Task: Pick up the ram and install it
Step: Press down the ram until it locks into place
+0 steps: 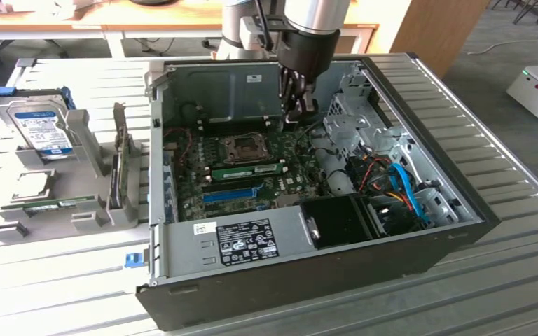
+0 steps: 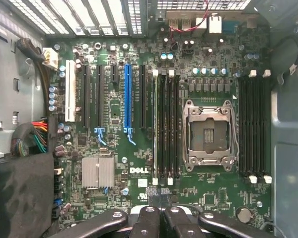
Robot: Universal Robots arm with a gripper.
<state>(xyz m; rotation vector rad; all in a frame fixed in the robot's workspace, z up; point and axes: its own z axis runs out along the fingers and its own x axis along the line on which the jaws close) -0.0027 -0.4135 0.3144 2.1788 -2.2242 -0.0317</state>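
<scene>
The ram (image 1: 250,170), a green stick with a white label, stands in a motherboard slot beside the CPU socket (image 1: 247,146) inside the open computer case (image 1: 279,280). The wrist view shows it edge-on as a thin pale strip (image 2: 155,129) in the slot bank next to the socket (image 2: 208,134). My gripper (image 1: 297,115) hangs above the motherboard, a little beyond the socket, apart from the ram. Its black fingers (image 2: 149,220) are shut together with nothing between them, and the gripper (image 2: 161,218) points down at the board's edge.
A blue slot strip (image 1: 229,194) lies near the ram. At the exterior view's left, a grey holder (image 1: 73,224) carries a silver hard drive with a blue label (image 1: 45,129), an upright card (image 1: 118,168) and another small green board (image 1: 59,205). Cables (image 1: 400,189) crowd the case's right side.
</scene>
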